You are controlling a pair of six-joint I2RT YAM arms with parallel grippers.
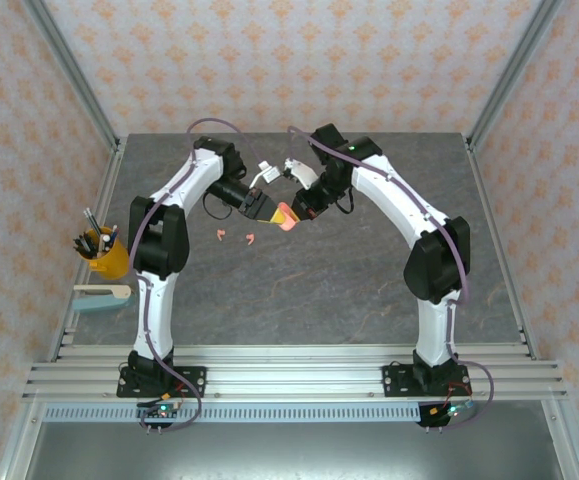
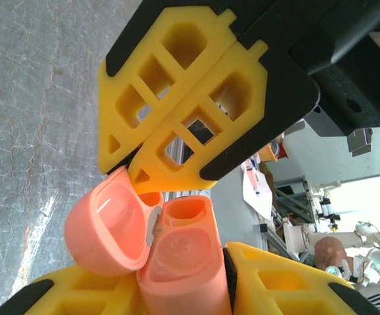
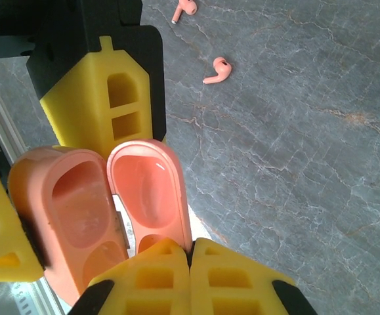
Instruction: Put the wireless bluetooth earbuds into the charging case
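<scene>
From the top external view the left arm (image 1: pixel 159 235) and right arm (image 1: pixel 419 225) meet over the middle of the grey surface (image 1: pixel 369 300). The pink charging case (image 1: pixel 285 219) is a small blob between their wrists, too small to show how it is gripped. Two salmon-pink earbuds (image 1: pixel 250 238) lie loose on the surface just left of the case, slightly apart from each other, and a yellow pen cup (image 1: pixel 106 255) stands at the left edge. In the left wrist view the left fingers (image 2: pixel 268 282), cut off by the bottom edge, pinch the case's base (image 2: pixel 183 262) between them. The case is open, with its lid (image 2: pixel 107 226) swung to the left. The glossy hollows in the base look empty, and its lower part runs out of frame. The right fingers (image 2: pixel 196 111) come in from above, pressed together, their tip against the lid's rim near the hinge. In the right wrist view those fingers rise from the bottom edge with their seam closed, meeting the end of the lid. The base sits left of the lid, partly covered by a left finger at the frame edge. Both earbuds lie on the surface beyond, the farther one close to the top edge.
</scene>
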